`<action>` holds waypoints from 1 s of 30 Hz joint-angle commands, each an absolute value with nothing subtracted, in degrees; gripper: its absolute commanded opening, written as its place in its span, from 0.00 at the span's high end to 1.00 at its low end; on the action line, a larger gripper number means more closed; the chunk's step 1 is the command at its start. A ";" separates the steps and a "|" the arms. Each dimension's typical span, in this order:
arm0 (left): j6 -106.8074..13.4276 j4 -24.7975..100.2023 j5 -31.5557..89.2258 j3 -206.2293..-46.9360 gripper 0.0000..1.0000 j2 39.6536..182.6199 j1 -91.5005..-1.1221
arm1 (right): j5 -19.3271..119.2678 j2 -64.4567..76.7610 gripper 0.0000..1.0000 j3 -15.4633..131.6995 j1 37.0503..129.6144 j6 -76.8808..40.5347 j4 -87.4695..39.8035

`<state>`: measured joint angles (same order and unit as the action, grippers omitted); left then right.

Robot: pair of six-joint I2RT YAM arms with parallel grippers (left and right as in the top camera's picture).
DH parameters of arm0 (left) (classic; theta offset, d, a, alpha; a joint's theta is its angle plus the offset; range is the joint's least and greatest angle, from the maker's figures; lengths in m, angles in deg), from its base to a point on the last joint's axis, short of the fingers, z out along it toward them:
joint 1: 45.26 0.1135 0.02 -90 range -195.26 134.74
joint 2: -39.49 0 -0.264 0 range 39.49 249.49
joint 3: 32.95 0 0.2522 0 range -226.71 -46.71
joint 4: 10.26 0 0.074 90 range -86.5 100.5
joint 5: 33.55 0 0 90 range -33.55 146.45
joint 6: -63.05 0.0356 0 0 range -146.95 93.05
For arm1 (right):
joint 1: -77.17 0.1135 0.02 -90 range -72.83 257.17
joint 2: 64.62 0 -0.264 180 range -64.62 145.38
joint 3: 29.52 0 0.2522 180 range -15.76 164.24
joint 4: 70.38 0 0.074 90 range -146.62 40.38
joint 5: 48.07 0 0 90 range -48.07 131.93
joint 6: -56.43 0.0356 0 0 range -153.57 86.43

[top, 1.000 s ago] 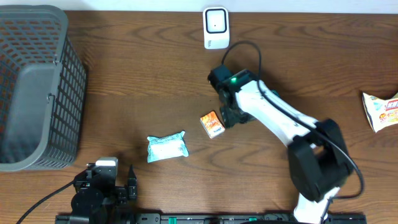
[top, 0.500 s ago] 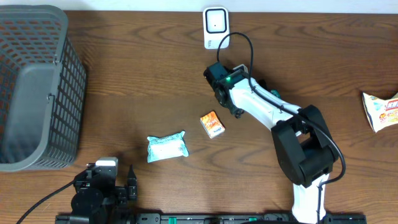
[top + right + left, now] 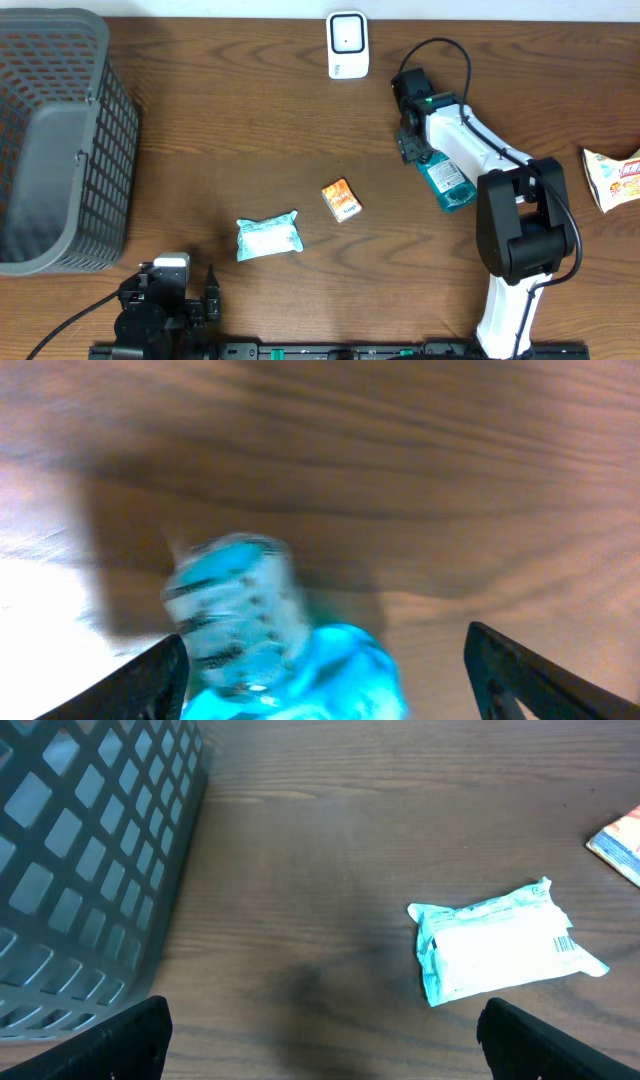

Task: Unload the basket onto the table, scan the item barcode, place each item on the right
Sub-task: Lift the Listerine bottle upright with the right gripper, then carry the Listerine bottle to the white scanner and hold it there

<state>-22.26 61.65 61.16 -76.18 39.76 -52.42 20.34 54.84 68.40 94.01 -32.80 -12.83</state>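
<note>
The table (image 3: 220, 140) carried a grey basket (image 3: 60, 150) in its far left corner, which has no part in this step. The right tool (image 3: 328, 660) stood over the cap end of the blue bottle (image 3: 448, 182). The bottle lay on its side right of the table's centre, well apart from the white scanner (image 3: 348, 45) at the middle of the far edge. The tool's fingers stood wide on either side of the neck and no grip on anything was evident. In my judgement the step in hand was the grasp. It would be done best by closing squarely across the neck or shoulder, leaving the label clear of the fingers, then lifting level so that the round body does not roll. The left tool (image 3: 322, 1030) was wide open and empty near the left of the near edge, with a teal-and-white packet (image 3: 500, 945) on the table ahead of it. A small orange box (image 3: 341, 199) lay near the centre. As to defects of view, the right arm covered the bottle's neck and the fingertips from overhead. The wrist picture was blurred, so contact could not be confirmed. A snack bag (image 3: 613, 178) was cut off by the right edge. No barcode was made out on the bottle.
</note>
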 commanded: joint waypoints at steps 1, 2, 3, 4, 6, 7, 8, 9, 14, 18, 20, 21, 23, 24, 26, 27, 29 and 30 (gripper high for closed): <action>-22.33 61.69 61.64 -76.14 0.02 39.81 -52.29 | 30.66 56.67 0.15 68.60 94.32 -40.73 -12.94; -22.35 61.69 61.64 -76.14 0.02 39.83 -52.29 | 31.80 57.05 0.17 68.60 94.27 -41.21 -12.94; -22.33 61.69 61.64 -76.14 0.02 39.83 -52.29 | 32.65 57.26 0.20 68.60 94.27 -41.39 -12.94; -22.33 61.69 61.64 -76.14 0.02 39.81 -52.29 | 33.24 57.42 0.23 68.60 94.27 -41.39 -12.94; -22.33 61.69 61.64 -76.14 0.02 39.81 -52.29 | 34.27 57.70 0.32 68.60 94.23 -41.39 -12.96; -22.33 61.69 61.64 -76.14 0.02 39.81 -52.29 | 34.62 57.83 0.39 68.60 94.21 -41.36 -13.00; -22.33 61.69 61.64 -76.14 0.02 39.81 -52.29 | 34.59 57.88 0.50 68.60 94.08 -41.36 -13.16; -22.33 61.69 61.64 -76.14 0.02 39.83 -52.29 | 34.59 57.88 0.56 68.60 94.01 -41.34 -13.29; -22.33 61.69 61.64 -76.14 0.02 39.83 -52.29 | 35.16 57.90 0.71 68.60 93.31 -40.84 -13.35; -22.35 61.69 61.64 -76.14 0.02 39.83 -52.29 | 36.17 57.85 0.81 69.56 93.31 -39.16 -11.80; -22.33 61.69 61.64 -76.14 0.02 39.83 -52.29 | 38.86 57.85 0.87 71.77 93.44 -39.18 -9.40; -22.33 61.69 61.64 -76.14 0.02 39.81 -52.29 | 40.60 57.85 0.90 73.39 93.51 -39.16 -7.89; -22.33 61.69 61.64 -76.14 0.02 39.83 -52.29 | 43.88 57.85 0.96 78.11 93.51 -38.98 -3.89; -22.33 61.69 61.64 -76.14 0.02 39.81 -52.29 | 44.87 57.85 0.98 80.49 93.51 -38.19 -2.18; -22.33 61.69 61.64 -76.14 0.02 39.83 -52.29 | 46.68 57.85 0.99 85.95 93.51 -37.14 1.38; -22.33 61.69 61.64 -76.14 0.02 39.83 -52.29 | 47.14 57.85 0.99 88.07 93.51 -36.82 2.71; -22.33 61.69 61.64 -76.14 0.02 39.83 -52.29 | 48.15 57.85 0.99 92.86 93.57 -36.60 5.40; -22.33 61.69 61.64 -76.14 0.02 39.83 -52.29 | 48.32 57.85 0.99 94.85 93.68 -36.60 6.47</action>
<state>-22.26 61.65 61.14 -76.18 39.76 -52.42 44.84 58.75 89.21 93.44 -38.17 5.36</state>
